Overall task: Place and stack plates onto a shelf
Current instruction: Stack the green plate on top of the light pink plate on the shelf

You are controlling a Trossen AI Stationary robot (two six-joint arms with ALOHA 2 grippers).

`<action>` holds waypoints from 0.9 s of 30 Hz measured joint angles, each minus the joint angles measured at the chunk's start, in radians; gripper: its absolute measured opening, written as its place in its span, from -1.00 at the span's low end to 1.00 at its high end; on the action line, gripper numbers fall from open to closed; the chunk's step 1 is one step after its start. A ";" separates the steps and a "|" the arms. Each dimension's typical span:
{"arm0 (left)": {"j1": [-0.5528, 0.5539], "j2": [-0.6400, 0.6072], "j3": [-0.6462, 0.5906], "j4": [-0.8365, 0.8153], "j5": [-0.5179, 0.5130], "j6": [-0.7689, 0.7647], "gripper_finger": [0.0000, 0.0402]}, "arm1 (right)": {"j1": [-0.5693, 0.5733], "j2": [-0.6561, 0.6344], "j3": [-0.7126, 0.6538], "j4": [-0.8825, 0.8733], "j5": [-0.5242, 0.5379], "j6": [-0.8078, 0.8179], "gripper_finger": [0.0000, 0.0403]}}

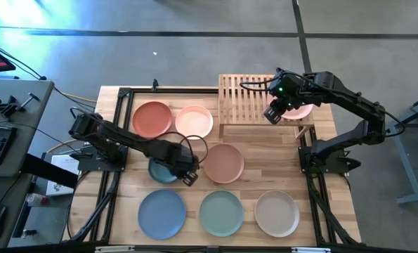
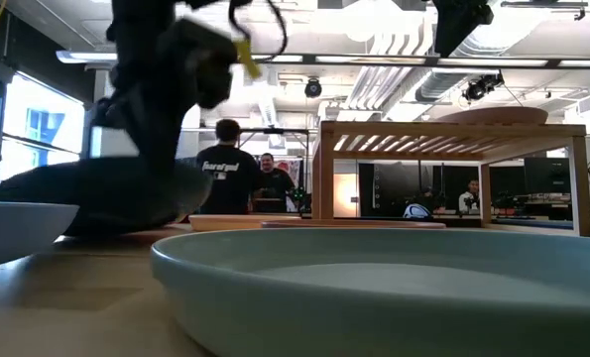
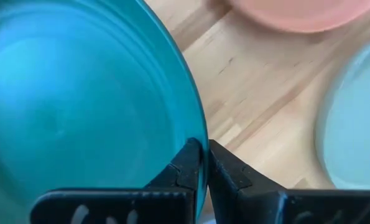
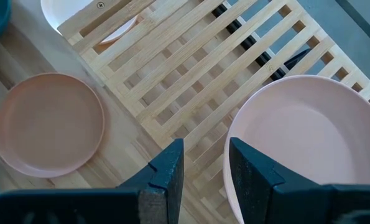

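My left gripper (image 1: 188, 174) (image 3: 203, 168) is shut on the dark teal plate (image 1: 161, 171) (image 3: 79, 93), at that plate's right side, mid-table. My right gripper (image 1: 273, 114) (image 4: 204, 168) hangs open above the shelf (image 1: 245, 98) (image 4: 203, 74). Its fingers are over the left rim of the pale pink plate (image 1: 301, 110) (image 4: 303, 137), which lies flat on the slats. In the right wrist view the left-hand finger does not touch that rim; whether the right-hand one does, I cannot tell. In the low view the pink plate (image 2: 498, 116) sits on top of the shelf (image 2: 448, 134). My left gripper pinches the dark teal plate's rim (image 3: 200, 134) between its two fingers, one on the plate's inner face and one on the outer. The fingers come from above, pointing down. In the low view the plate (image 2: 96, 193) is a dark mass low over the table; whether it is lifted clear I cannot tell.
Around the teal plate lie the rust red (image 1: 152, 118), salmon (image 1: 194, 121) and tan (image 1: 223, 163) plates. Along the near edge sit the light blue (image 1: 161, 213), mint (image 1: 221, 213) and beige (image 1: 277, 213) plates. The shelf's left half is bare slats. People stand in the room behind.
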 joint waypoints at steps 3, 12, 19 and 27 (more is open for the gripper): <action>-0.003 0.000 0.062 -0.052 -0.042 0.075 -0.97 | 0.000 0.000 0.000 0.002 0.000 -0.017 -0.47; 0.005 0.000 0.221 -0.169 -0.118 0.323 -0.99 | 0.000 0.000 0.000 0.002 -0.010 -0.065 -0.47; 0.019 0.000 0.293 -0.210 -0.139 0.573 -0.99 | 0.000 0.000 0.000 0.008 -0.098 -0.107 -0.47; 0.050 0.000 0.361 -0.244 -0.140 0.880 -0.99 | 0.000 0.000 0.000 0.084 -0.138 -0.039 -0.47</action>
